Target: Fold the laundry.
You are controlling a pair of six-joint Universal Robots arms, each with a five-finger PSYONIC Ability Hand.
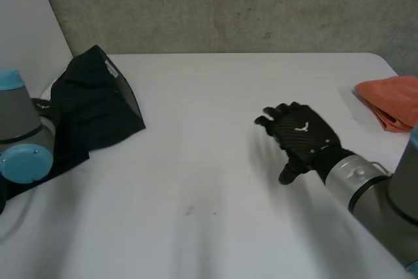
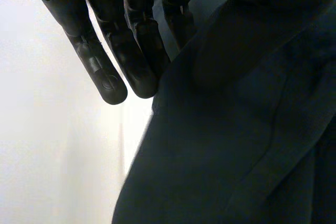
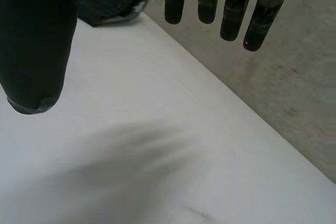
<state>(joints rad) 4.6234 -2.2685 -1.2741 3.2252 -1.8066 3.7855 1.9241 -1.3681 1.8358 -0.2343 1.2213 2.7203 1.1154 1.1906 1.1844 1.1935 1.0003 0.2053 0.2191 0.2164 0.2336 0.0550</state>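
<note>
A black garment lies bunched at the table's left side, partly raised into a peak. My left arm ends beside it. In the left wrist view my left hand has straight fingers next to the black garment, which hangs across the thumb side behind the thumb. My right hand hovers over the bare table right of the middle, with fingers spread and straight and nothing in it. In the right wrist view my right hand points toward the distant black garment.
A folded orange cloth lies at the table's right edge. The white table ends at a grey concrete wall behind it. A white wall stands at the left.
</note>
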